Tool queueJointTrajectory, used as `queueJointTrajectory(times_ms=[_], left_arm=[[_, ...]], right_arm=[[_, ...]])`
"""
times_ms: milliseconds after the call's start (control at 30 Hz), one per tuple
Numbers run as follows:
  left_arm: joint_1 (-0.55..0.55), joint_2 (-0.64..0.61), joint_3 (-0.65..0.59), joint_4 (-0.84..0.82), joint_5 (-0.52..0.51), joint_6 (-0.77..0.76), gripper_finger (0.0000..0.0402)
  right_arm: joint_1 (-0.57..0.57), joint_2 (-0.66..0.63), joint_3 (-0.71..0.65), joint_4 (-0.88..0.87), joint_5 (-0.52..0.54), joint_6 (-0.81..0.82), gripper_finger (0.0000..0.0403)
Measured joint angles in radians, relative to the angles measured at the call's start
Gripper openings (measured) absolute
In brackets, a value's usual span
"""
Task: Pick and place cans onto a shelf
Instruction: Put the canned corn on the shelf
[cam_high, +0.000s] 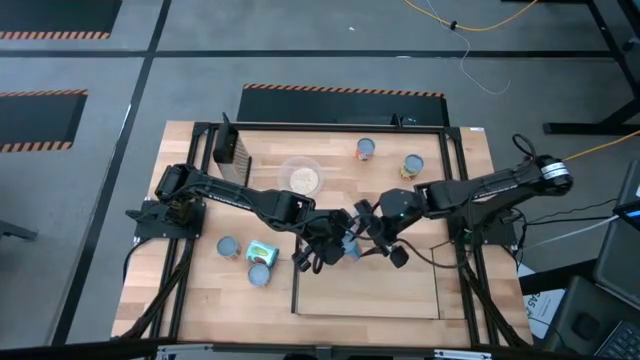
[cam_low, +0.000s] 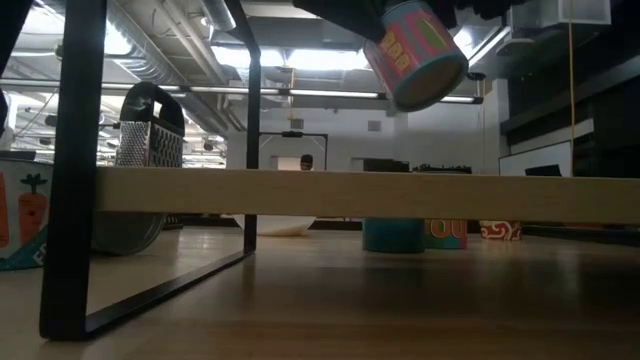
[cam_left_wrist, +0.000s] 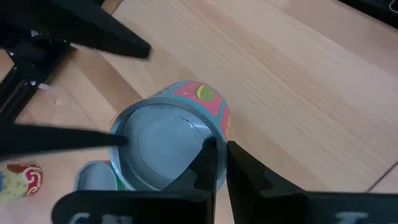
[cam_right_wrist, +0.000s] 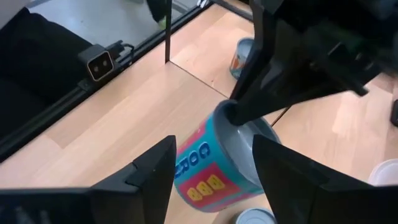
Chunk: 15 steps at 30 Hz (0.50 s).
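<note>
My left gripper (cam_high: 338, 246) is shut on a teal can with pink and yellow label panels (cam_low: 415, 55), held tilted above the light-wood shelf (cam_high: 400, 290). The can's silver top shows in the left wrist view (cam_left_wrist: 161, 143). My right gripper (cam_right_wrist: 214, 168) is open just right of the can (cam_right_wrist: 211, 168). Its fingers stand on either side of the can without touching it. Two cans (cam_high: 366, 149) (cam_high: 412, 165) stand upright at the table's far side. Two more (cam_high: 228, 247) (cam_high: 258, 275) stand left of the shelf. My left gripper pinches the can between its two fingers, one fingertip (cam_left_wrist: 115, 140) just inside the top rim and the other (cam_left_wrist: 210, 158) just outside it. The fingers come from above, slanting down from the table's left. The can hangs tilted, clear of the shelf.
The shelf board (cam_low: 350, 193) stands raised on dark frame legs (cam_low: 70, 200), with cans showing beneath it (cam_low: 395, 235). A clear bowl (cam_high: 303, 178) stands at the far side near the middle, and a metal grater (cam_high: 230, 148) at the far left. A teal can (cam_high: 262, 252) lies on its side left of the shelf.
</note>
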Motion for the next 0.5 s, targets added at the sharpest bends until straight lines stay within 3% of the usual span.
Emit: queueJointTrajectory(times_ms=[267, 500], left_arm=[[0.0, 0.0, 0.0, -0.004, -0.022, 0.002, 0.0014], [0.0, 0.0, 0.0, -0.003, -0.022, 0.003, 0.0014]], right_arm=[[-0.002, 0.031, 0.0, 0.001, 0.002, -0.001, 0.0205], [-0.002, 0.031, 0.0, 0.0, 0.005, 0.0, 0.0132]])
